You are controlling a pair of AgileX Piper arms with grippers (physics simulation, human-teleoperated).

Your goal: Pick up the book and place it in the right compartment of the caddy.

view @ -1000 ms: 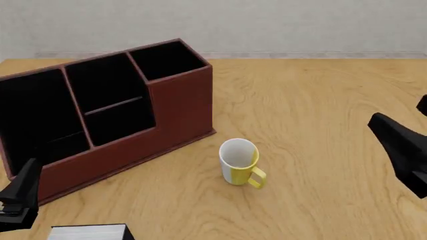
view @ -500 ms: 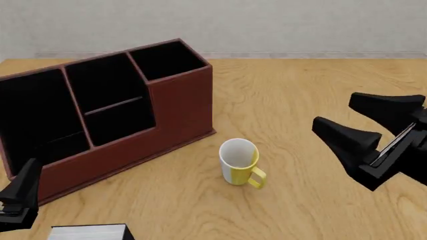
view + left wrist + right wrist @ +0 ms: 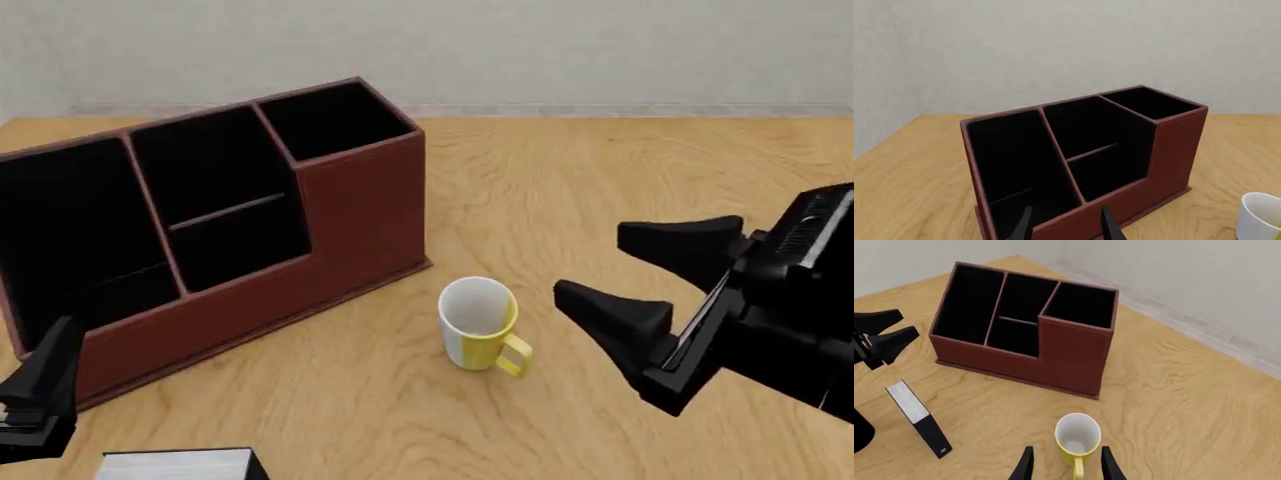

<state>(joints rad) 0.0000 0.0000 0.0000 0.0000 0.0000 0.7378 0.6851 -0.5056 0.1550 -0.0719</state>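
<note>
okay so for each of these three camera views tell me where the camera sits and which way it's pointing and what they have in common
Front view: fixed above and behind the arms, looking forward and down at the caddy, mug and a corner of the book; both the left gripper and the right gripper show.
Left wrist view: behind the left gripper, facing the caddy; only its fingertips show.
Right wrist view: behind the right gripper, looking down on the mug, book and the other arm's gripper.
Shared: all three show the caddy and the mug.

caddy (image 3: 214, 230) left, mug (image 3: 478, 323) just right, book (image 3: 180, 464) nearest
</note>
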